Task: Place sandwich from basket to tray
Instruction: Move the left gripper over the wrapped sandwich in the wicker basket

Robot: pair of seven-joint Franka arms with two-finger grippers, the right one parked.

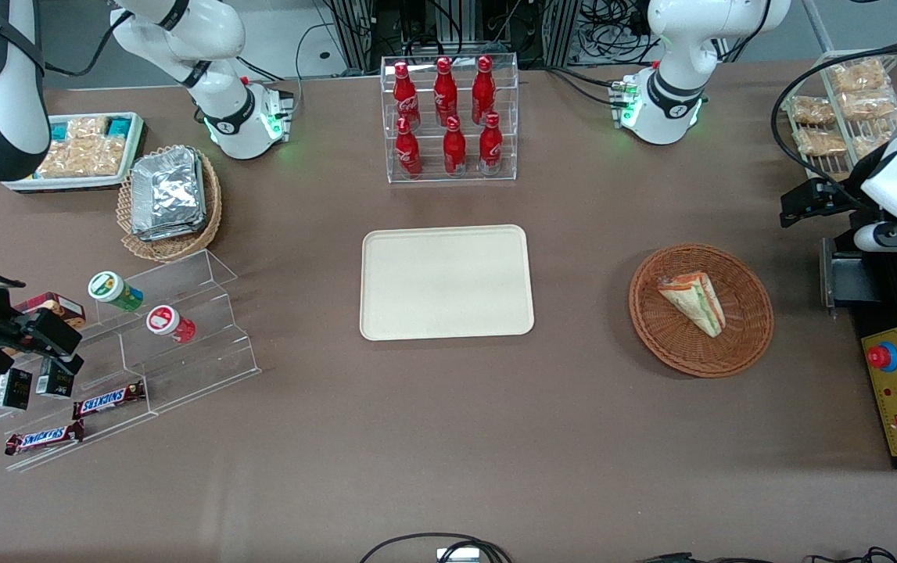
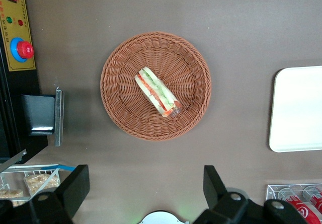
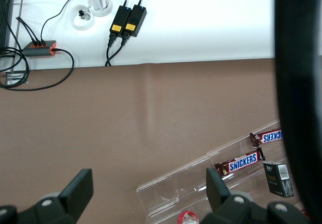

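The hand (image 2: 146, 194) hangs empty with fingers (image 2: 75, 183) spread wide, well above the basket (image 2: 121, 58). Below it the sandwich (image 2: 157, 92) lies in the basket's middle. It looks light, soft and probably slippery in its wrap; pinch gently across the flat bread faces.

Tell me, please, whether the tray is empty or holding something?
Empty: the tray is bare, the sandwich lies in the basket, and the open hand hovers above.
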